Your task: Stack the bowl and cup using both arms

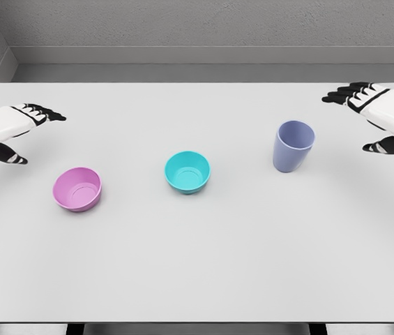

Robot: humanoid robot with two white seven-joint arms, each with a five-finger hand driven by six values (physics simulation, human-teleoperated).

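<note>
While nothing on the flat white tabletop (pixel 197 265) is held, three smooth plastic-looking vessels stand upright on it in a loose row, and the teal one at the middle serves best as the landmark. Nearest the camera of the three is the round pink bowl (pixel 77 188), which sits to the left of the round teal bowl (pixel 187 171) and slightly closer to the front edge, well apart from it, its open mouth tipped a little toward the viewer. The teal bowl itself rests near the table's centre, mouth up, touching nothing. To the right of the teal bowl and a little farther back stands the tall lavender-blue cup (pixel 293 146), tapered toward its base, upright, with clear table between the two.

Far to the left of the teal bowl, beyond the pink bowl and apart from it, the white left hand (pixel 17 128) with black fingertips hovers over the table edge, fingers stretched out and loosely spread, thumb hanging below, gripping nothing. Far to the right of the teal bowl, past the cup and not touching it, the white right hand (pixel 376 112) hangs likewise, dark-tipped fingers extended toward the middle, thumb dropped beneath, empty. Behind the table runs a grey wall (pixel 203 24).
</note>
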